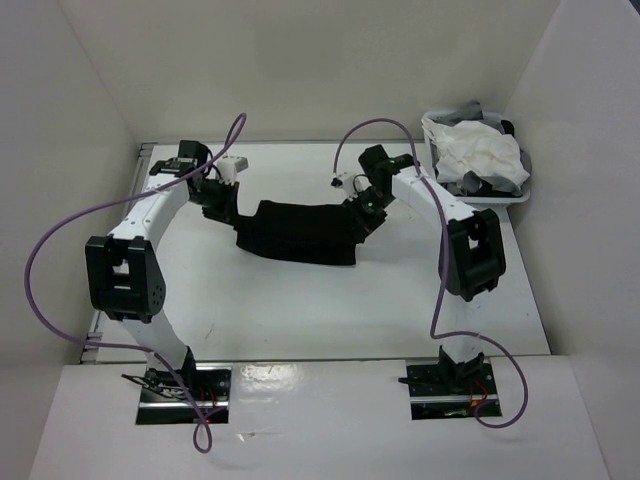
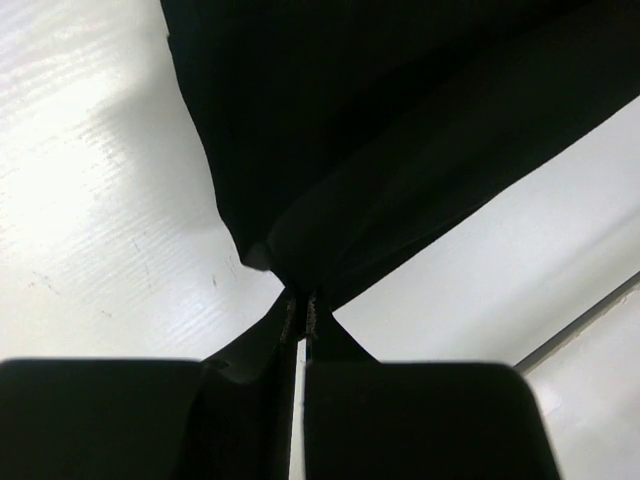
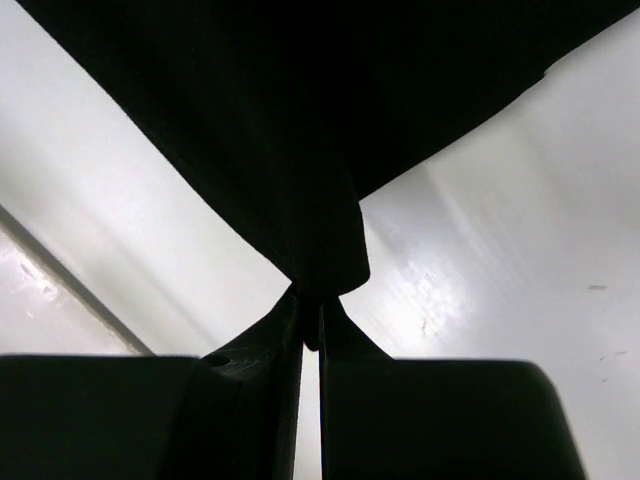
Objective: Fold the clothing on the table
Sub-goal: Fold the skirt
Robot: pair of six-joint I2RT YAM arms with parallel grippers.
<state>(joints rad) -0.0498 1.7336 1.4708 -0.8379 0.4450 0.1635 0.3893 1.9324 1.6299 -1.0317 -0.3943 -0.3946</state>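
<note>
Being clamped at opp. ends by left pincer (image 2: 303, 312) & right pincer (image 3: 311, 318), clothing (image 1: 300, 237) is being endangered: thin pinches, poss. slip.

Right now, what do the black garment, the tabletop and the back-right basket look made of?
The clothing: soft matte black fabric, weave not visible; it sags and gathers into folds. The table: hard smooth white board, possibly laminate; faint sheen, small scuffs. The basket: looks like white rigid plastic, too small to be sure.
</note>
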